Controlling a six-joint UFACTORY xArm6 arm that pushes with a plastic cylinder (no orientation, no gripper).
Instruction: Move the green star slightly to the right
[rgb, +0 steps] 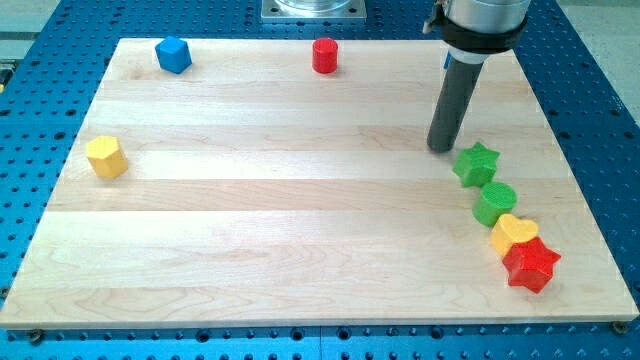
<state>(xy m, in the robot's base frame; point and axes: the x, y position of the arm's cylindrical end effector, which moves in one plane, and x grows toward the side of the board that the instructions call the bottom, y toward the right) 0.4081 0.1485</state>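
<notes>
The green star (476, 163) lies on the wooden board at the view's right. My tip (441, 148) rests on the board just to the left of the star and slightly above it, a small gap apart. Below the star a green cylinder (495, 203), a yellow heart-shaped block (514, 234) and a red star (531, 264) form a curved row running down to the right.
A blue block (173, 54) sits at the view's top left, a red cylinder (324, 55) at the top middle, a yellow hexagonal block (106, 157) at the left. The board's right edge (580, 170) lies beyond the star, with blue perforated table around it.
</notes>
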